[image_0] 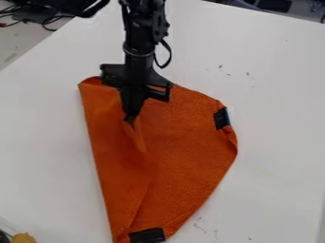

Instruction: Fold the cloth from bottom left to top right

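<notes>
At the bottom left corner is a small yellow-brown thing (pixel 24 238). Next, the orange cloth (pixel 184 142) lies on the white table (pixel 273 95), from the middle down to the bottom edge. The black arm (pixel 145 28) comes from the top and hangs almost straight down. Its gripper (pixel 131 118) points down, fingers together, pinching a bit of cloth. One black patch (pixel 147 235) is at the bottom, another (pixel 221 118) at the right.
</notes>
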Controlling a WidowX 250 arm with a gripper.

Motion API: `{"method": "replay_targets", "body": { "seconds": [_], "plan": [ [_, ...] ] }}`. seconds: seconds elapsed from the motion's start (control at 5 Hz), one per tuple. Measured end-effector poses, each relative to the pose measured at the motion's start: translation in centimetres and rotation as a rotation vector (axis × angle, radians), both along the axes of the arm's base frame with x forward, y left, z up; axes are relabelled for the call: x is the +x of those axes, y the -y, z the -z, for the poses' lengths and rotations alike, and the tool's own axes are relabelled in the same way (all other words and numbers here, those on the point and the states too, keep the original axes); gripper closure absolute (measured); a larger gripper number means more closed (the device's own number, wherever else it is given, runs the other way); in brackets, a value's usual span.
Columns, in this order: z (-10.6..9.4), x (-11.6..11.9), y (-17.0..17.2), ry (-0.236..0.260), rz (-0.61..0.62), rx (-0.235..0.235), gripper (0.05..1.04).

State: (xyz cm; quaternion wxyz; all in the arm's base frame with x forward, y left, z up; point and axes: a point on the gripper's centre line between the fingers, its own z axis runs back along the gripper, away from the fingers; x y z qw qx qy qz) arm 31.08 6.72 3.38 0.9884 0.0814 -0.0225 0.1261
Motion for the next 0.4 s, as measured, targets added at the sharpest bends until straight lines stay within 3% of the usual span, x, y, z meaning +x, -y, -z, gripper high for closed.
{"method": "replay_targets", "body": {
  "seconds": [0.4],
  "plan": [
    [1.1, 0.5, 0.08, 0.015, -0.013, -0.048, 0.99]
  ]
}}
